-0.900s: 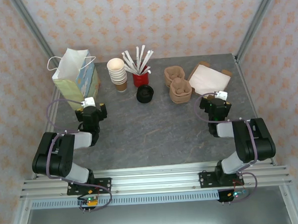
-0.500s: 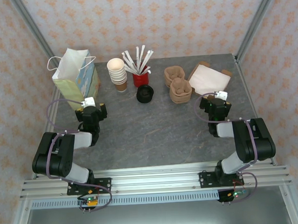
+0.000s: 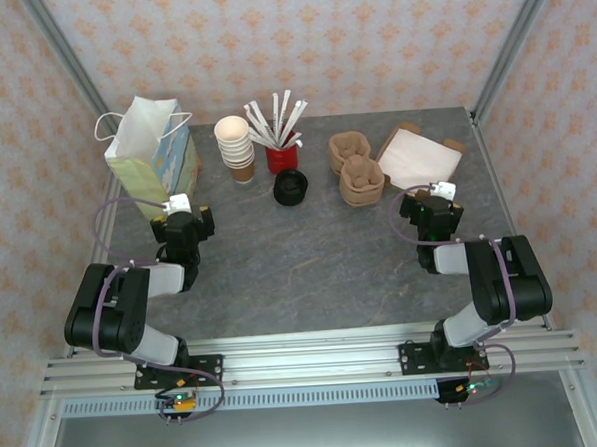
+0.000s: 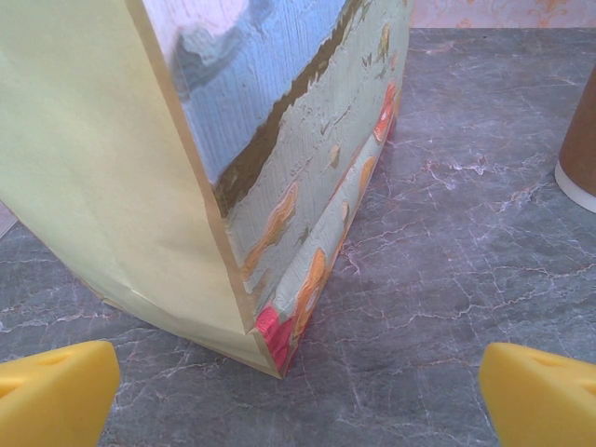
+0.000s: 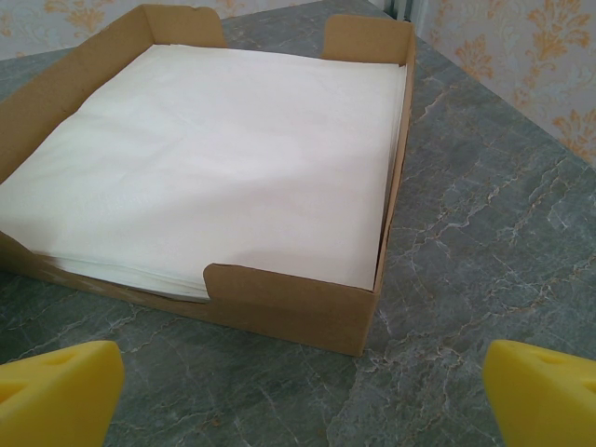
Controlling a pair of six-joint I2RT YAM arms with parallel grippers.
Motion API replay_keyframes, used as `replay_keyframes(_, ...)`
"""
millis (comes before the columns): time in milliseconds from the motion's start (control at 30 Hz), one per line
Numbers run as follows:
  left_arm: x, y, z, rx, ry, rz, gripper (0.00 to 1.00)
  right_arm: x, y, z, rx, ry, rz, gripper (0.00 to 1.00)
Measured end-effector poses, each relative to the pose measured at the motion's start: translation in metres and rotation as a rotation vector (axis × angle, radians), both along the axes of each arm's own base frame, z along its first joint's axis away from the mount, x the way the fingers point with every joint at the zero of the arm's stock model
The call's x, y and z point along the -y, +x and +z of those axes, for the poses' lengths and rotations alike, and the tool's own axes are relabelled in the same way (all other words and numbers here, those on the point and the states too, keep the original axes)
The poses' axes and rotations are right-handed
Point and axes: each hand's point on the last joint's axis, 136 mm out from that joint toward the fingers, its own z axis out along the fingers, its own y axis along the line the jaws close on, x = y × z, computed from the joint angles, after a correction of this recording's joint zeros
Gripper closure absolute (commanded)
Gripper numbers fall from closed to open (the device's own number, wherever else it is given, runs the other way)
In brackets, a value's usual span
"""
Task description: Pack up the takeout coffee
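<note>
Left gripper point(image 4: 298, 400) is released: I see its yellow fingertips point(image 4: 56, 391) spread wide at the bottom corners of the wrist view, with nothing between them but grey marbled table point(image 3: 301, 273). It sits near the table's left edge and faces the near bottom corner of the paper bag point(image 4: 186, 186), close to it but not touching. Right gripper point(image 5: 303, 396) is likewise released and empty, its yellow fingertips point(image 5: 56, 386) far apart, near the table's right edge. Just ahead of it lies a shallow cardboard tray point(image 5: 289, 312) holding a flat stack of white paper napkins point(image 5: 214, 158), at the far right corner. Past the left claw the bag stands upright toward the far left corner, white handles up. Toward the middle of the far edge I see a round black lid point(image 3: 290, 187); from overhead I cannot tell whether a cup sits under it, so I cannot say for sure where the lidded coffee is. Beyond the lid is a red holder point(image 3: 281, 159) of white wrapped sticks, with a stack of lidless cream cups point(image 3: 234, 145) to its left, beside the bag, and two brown pulp cup carriers point(image 3: 360, 180) to its right, near the tray.
</note>
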Motion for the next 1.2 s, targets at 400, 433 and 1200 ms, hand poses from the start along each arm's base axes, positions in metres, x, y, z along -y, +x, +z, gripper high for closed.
replay_keyframes(400, 0.048, 0.007, 0.116, 0.101, -0.208, -0.162, 0.03, 0.014, -0.026, 0.129, 0.219, 0.111, -0.138, 0.00)
replay_keyframes(433, 0.059, 0.006, 0.120, 0.090, -0.232, -0.183, 0.04, 0.012, -0.027, 0.147, 0.245, 0.144, -0.128, 0.00)
replay_keyframes(1200, 0.125, 0.113, 0.161, -0.253, -0.239, -0.125, 0.53, -0.128, -0.028, 0.157, 0.025, 0.287, 0.284, 0.00)
